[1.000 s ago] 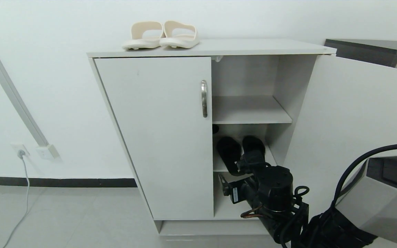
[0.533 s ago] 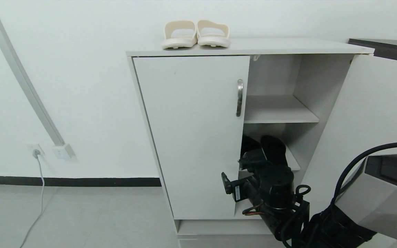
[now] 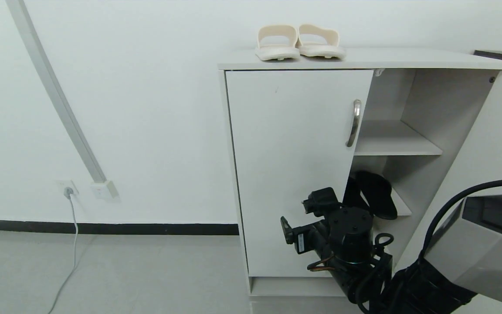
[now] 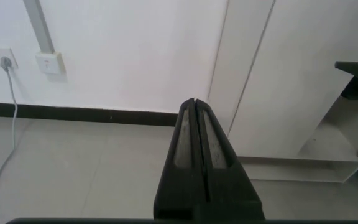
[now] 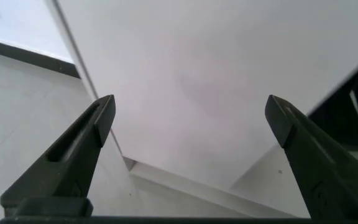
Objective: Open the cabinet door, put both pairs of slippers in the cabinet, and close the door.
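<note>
A white cabinet stands against the wall with its left door (image 3: pixel 294 174) closed and its right door (image 3: pixel 490 152) swung wide open. A beige pair of slippers (image 3: pixel 300 41) rests on the cabinet top. A black pair of slippers (image 3: pixel 375 194) lies on the middle shelf inside, partly hidden by the closed door and by my right arm (image 3: pixel 349 237). My right gripper (image 5: pixel 190 106) is open and empty, low down, facing the closed door (image 5: pixel 216 81). My left gripper (image 4: pixel 194 104) is shut on nothing, above the floor near the cabinet's lower left corner (image 4: pixel 229 118).
The upper shelf (image 3: pixel 395 146) is bare. A metal handle (image 3: pixel 354 123) runs down the closed door's edge. A wall socket with a cable (image 3: pixel 69 190) and a slanted conduit (image 3: pixel 59 100) are to the left. Open floor (image 3: pixel 103 270) lies left of the cabinet.
The whole head view has shifted, so the camera moved left and the cabinet now sits farther right in the picture. The closed door now hides more of the black slippers.
</note>
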Robot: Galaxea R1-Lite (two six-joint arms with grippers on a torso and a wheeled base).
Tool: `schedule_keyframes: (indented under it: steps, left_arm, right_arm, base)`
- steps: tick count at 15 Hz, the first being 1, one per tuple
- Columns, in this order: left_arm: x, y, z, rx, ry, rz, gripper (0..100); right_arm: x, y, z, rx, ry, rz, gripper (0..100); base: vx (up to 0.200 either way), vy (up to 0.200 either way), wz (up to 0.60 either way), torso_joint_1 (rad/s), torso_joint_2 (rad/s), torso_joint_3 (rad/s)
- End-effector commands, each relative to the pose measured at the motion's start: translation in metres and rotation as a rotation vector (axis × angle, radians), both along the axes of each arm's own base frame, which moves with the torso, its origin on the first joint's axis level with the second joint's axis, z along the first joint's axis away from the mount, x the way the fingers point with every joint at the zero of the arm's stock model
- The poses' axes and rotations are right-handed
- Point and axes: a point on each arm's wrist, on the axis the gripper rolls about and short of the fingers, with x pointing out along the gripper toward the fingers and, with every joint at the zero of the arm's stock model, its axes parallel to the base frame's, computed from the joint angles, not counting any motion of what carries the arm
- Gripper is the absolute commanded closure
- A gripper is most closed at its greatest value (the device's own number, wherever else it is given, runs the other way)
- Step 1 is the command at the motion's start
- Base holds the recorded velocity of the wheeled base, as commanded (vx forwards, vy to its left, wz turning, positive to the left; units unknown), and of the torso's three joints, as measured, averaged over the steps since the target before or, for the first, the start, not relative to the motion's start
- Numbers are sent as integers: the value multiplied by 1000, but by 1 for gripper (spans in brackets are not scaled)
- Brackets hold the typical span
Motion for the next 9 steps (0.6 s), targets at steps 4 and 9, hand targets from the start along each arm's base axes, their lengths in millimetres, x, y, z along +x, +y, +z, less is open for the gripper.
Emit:
schedule_keyframes:
  steps: [4,9]
  left_arm:
    - [0,0,0,0,0,2,100]
    - [0,0,0,0,0,2,100]
  right_arm:
    - [6,-2,-6,-7,4,-11,0]
    - [7,-2,-5,-7,0,-14,0]
  base:
    - [0,0,0,0,0,0]
    - [0,0,0,0,0,0]
